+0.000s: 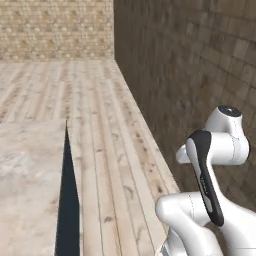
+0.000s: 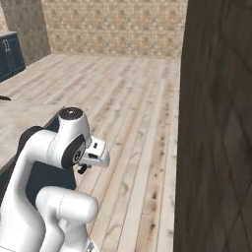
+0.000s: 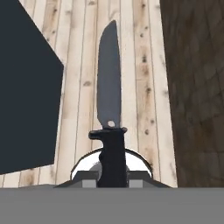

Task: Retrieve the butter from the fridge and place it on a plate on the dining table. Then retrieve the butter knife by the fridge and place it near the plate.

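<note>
The butter knife (image 3: 109, 78) has a grey blade and a black handle. It points straight away from the hand over the plank floor, and my gripper (image 3: 113, 175) is shut on the handle. The fingers show on either side of the handle. In the right base view the white hand (image 2: 96, 152) sticks out to the right near the top of the arm. A beige-grey marbled top (image 1: 30, 185) (image 2: 24, 123) with a dark side lies to the left. I cannot tell whether it is the dining table. The butter, the plate and the fridge are out of view.
A dark brown tiled wall (image 1: 200, 65) (image 2: 216, 123) runs close along the right. The dark side panel (image 3: 26, 96) of the marbled top stands left of the knife. A blue cabinet (image 2: 10, 54) stands far left, and the wooden floor (image 2: 128, 98) stretches ahead.
</note>
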Available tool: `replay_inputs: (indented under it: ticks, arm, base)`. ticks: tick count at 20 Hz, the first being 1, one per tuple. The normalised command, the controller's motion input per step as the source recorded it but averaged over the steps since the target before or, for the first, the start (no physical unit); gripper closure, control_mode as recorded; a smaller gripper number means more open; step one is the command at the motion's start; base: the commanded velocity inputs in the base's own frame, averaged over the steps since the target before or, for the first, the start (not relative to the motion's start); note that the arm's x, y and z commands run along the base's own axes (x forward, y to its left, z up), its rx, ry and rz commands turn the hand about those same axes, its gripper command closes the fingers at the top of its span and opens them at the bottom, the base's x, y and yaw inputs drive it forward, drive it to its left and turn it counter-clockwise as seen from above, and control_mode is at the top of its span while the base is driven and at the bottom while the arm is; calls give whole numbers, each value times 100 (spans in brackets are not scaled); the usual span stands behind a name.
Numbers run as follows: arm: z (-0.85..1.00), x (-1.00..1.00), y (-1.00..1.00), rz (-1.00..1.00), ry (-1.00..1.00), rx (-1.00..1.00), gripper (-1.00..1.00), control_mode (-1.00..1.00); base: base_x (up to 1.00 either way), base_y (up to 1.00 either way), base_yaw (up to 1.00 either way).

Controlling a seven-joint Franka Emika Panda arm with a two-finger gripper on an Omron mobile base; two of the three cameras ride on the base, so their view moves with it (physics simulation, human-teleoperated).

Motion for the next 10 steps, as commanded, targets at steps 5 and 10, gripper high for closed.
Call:
replay_inputs:
  ticks: [5, 10]
  arm:
    - [0, 0, 0, 0, 0, 0, 100, 100]
    - [0, 0, 0, 0, 0, 0, 100, 100]
  base:
    - [100, -36, 52]
    - [100, -68, 44]
